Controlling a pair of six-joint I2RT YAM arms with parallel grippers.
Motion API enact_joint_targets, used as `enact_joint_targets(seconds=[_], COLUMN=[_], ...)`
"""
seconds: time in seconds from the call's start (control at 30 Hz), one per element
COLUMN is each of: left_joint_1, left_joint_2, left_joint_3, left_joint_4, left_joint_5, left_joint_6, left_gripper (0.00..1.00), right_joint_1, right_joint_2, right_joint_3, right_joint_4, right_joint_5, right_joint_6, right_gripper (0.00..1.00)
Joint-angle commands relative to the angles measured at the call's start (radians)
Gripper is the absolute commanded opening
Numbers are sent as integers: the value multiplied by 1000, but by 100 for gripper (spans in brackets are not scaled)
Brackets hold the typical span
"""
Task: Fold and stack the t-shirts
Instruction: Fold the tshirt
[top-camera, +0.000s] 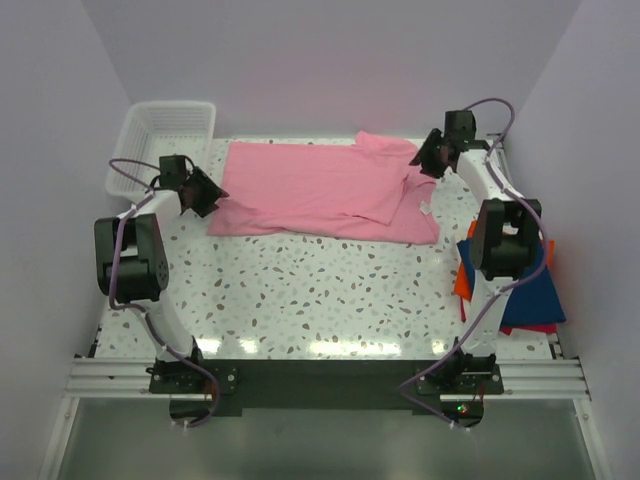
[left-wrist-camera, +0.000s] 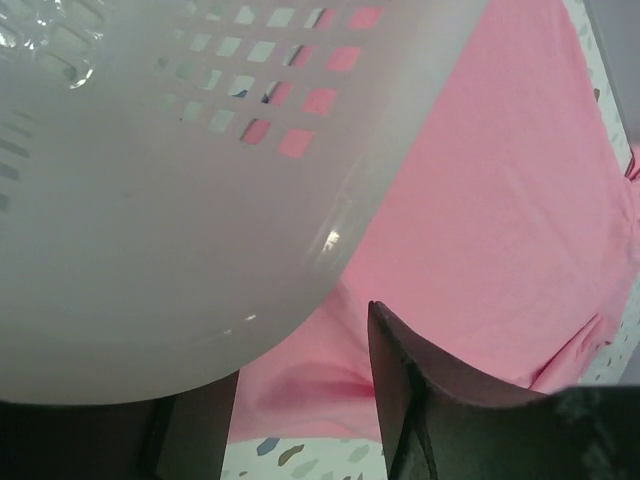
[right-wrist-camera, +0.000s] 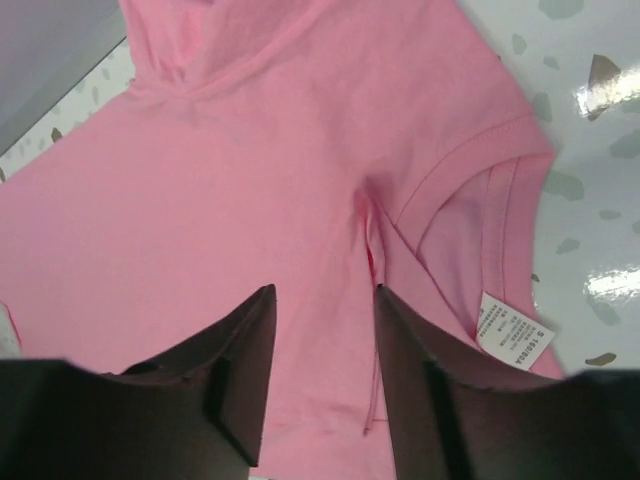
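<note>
Notably, left gripper (top-camera: 203, 192) and right gripper (top-camera: 430, 153), jaws spread, flanked the pink shirt (top-camera: 320, 185); the left might snag the basket (top-camera: 165, 125) at upper left.

Top view: folded navy blue t-shirt (top-camera: 535, 290) and folded orange-red t-shirt (top-camera: 463, 280) are partly hidden by the right arm (top-camera: 505, 240). Left wrist view: white plastic mesh basket (left-wrist-camera: 150, 230) is blurred; one finger of the left tool (left-wrist-camera: 300, 370) is mostly covered by it. Print on the white care label (right-wrist-camera: 510, 338) cannot be read.
</note>
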Motion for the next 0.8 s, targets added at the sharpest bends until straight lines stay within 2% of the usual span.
enact_joint_targets(seconds=[0.0,0.07,0.13,0.23,0.4,0.43,0.5,0.63,0.77], left_joint_1=[8,3,3,-1,-5,-3,-4,-5,-6], left_joint_2=[-5,-42,-82,-169,-296,-310,-338,-324,-285], left_joint_3=[-57,-77,-100,-160,-274,-287,-324,-341,-335], left_joint_4=[169,201,186,127,43,31,17,3,15], left_joint_5=[32,49,44,-17,-161,-183,-213,-218,-216], left_joint_6=[31,39,44,45,28,28,28,30,28], left_gripper=[58,60,60,59,51,51,50,48,47], right_joint_1=[-7,-6,-4,-1,14,17,21,21,19], right_joint_2=[-2,-25,-74,-178,-405,-438,-485,-564,-574], right_joint_3=[67,40,8,-104,-438,-439,-541,-655,-741], right_joint_4=[-45,-50,-61,-56,-4,-1,11,14,44], right_joint_5=[-33,-25,-22,-5,28,42,57,102,128], right_joint_6=[-43,-45,-48,-43,-20,-17,-16,-13,-5], right_gripper=[51,56,58,56,48,48,47,44,42])
